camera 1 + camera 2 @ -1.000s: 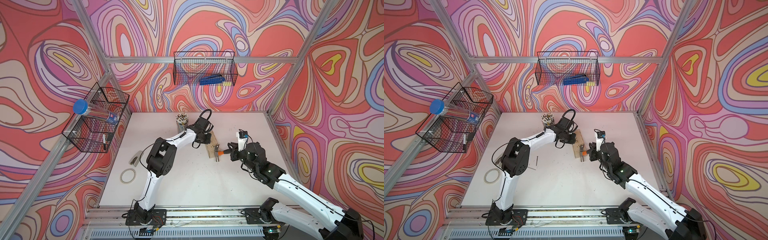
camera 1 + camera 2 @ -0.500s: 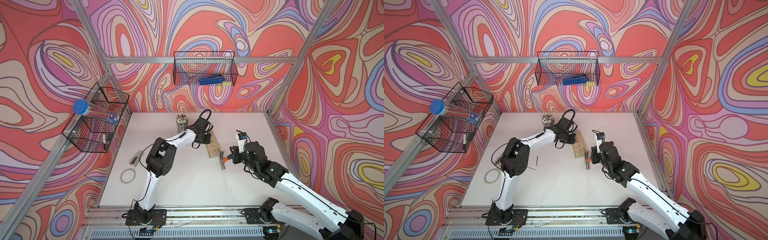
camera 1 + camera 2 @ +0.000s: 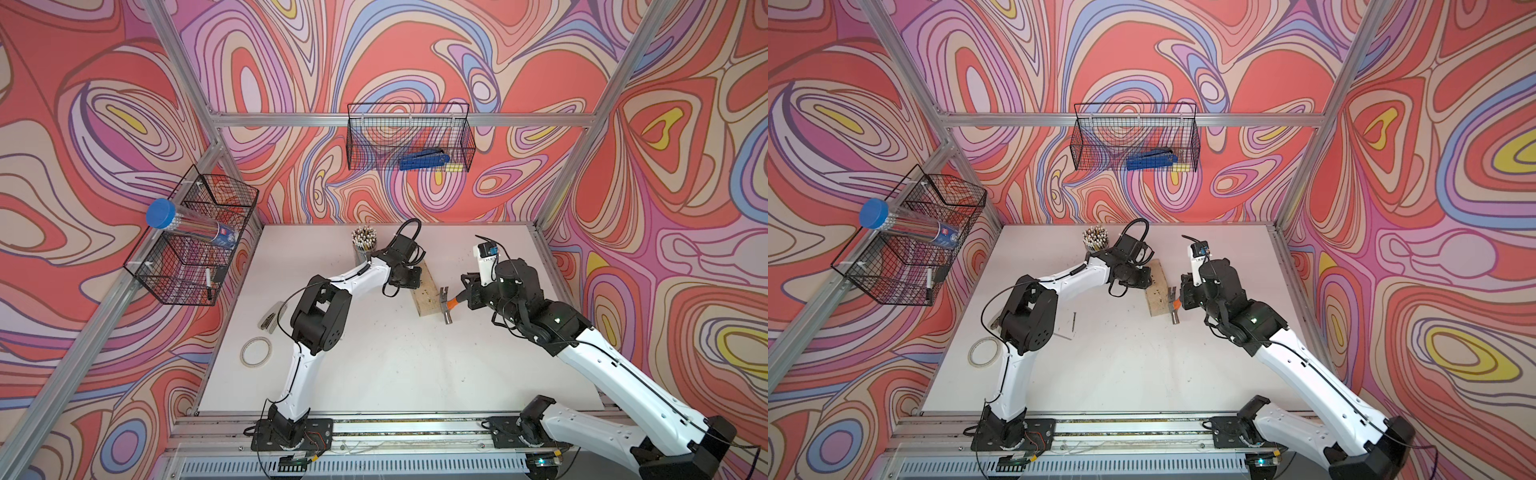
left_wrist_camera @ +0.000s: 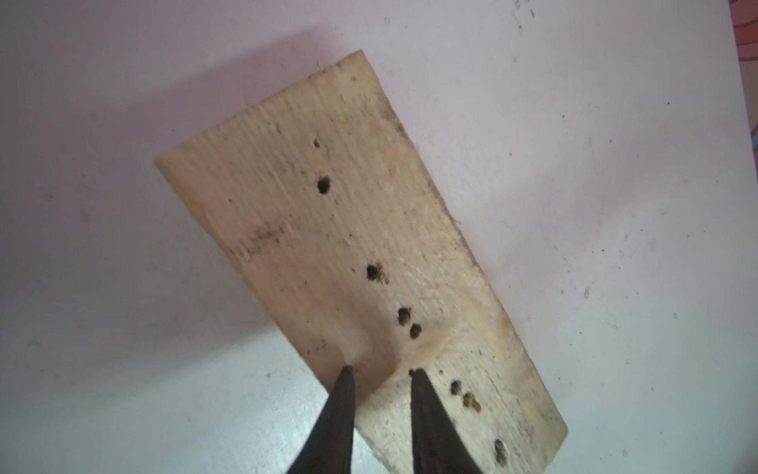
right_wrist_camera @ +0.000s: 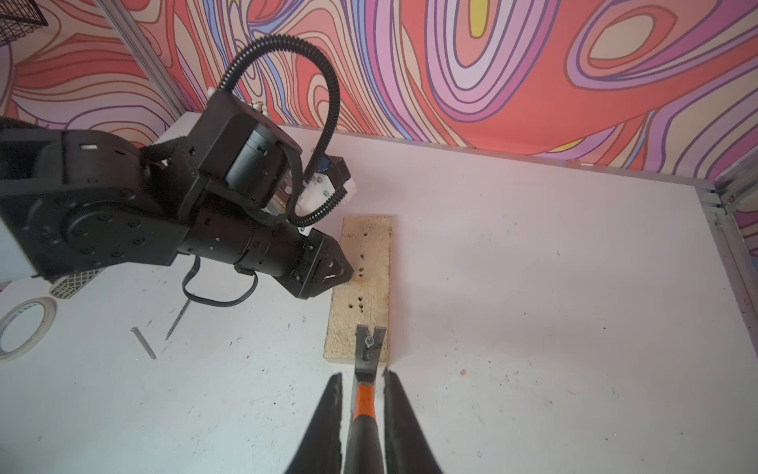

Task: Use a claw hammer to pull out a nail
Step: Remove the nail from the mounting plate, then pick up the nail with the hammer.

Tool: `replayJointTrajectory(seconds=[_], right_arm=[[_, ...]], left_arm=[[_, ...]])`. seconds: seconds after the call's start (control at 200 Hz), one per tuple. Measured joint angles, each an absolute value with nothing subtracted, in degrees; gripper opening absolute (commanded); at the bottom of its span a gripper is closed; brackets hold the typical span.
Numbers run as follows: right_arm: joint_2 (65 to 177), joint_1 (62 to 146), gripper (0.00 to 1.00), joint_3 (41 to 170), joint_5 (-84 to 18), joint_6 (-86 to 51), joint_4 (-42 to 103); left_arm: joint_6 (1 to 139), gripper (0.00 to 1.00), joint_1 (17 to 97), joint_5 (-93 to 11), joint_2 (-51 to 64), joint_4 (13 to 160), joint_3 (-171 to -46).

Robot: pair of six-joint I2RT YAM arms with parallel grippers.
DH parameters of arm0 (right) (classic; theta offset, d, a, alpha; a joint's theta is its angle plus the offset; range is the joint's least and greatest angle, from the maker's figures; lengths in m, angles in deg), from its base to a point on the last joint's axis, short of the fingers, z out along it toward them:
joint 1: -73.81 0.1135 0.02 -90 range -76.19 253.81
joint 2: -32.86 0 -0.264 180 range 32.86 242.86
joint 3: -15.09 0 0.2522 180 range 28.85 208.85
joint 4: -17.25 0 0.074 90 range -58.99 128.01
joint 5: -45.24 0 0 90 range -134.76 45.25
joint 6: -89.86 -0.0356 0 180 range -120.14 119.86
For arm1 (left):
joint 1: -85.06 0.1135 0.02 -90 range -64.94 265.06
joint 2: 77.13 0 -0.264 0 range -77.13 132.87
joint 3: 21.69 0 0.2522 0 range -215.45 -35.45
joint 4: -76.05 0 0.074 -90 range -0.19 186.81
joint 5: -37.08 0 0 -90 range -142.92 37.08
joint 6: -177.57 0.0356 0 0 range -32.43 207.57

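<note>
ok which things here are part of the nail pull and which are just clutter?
In the job: claw hammer, nail in its claw, wooden block, right gripper gripping the hammer, left gripper at the block.

Lying about: tape roll, loose nails, pencil cup, blue tool in back basket, blue-capped tube in side basket.

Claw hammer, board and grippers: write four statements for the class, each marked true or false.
1. The right gripper is shut on the claw hammer by its handle. True.
2. The hammer's claw straddles a nail head on the wooden board. True.
3. The left gripper holds a nail. False: its jaws are open over the board, empty.
4. The roll of tape lies on the board. False: it lies on the table, apart from the board.
</note>
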State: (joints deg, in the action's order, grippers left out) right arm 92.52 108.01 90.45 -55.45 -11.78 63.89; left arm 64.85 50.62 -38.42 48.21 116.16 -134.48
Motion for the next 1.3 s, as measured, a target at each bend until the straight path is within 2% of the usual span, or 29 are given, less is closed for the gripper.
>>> replayJointTrajectory(seconds=[0.185, 0.245, 0.506, 0.911, 1.302], right_arm=[[97.0, 108.0, 0.00, 97.3, -54.5, -11.2, 69.6], [98.4, 108.0, 0.00, 99.9, -53.8, -11.0, 70.9], [103.6, 106.6, 0.00, 108.6, -47.5, -10.7, 74.3], [108.0, 97.1, 0.00, 111.8, -30.1, -13.2, 78.7], [109.0, 91.9, 0.00, 112.6, -18.9, -14.1, 79.5]], left_arm=[[65.7, 0.38, 50.5, -36.9, 43.6, 118.3, -132.5], [65.9, 0.43, 50.5, -36.8, 39.5, 117.1, -129.2], [66.4, 0.52, 50.2, -37.1, 19.8, 108.3, -110.6], [70.4, 0.55, 50.2, -39.4, -1.0, 92.9, -81.3], [75.4, 0.56, 50.2, -35.5, -5.8, 87.9, -77.4]])
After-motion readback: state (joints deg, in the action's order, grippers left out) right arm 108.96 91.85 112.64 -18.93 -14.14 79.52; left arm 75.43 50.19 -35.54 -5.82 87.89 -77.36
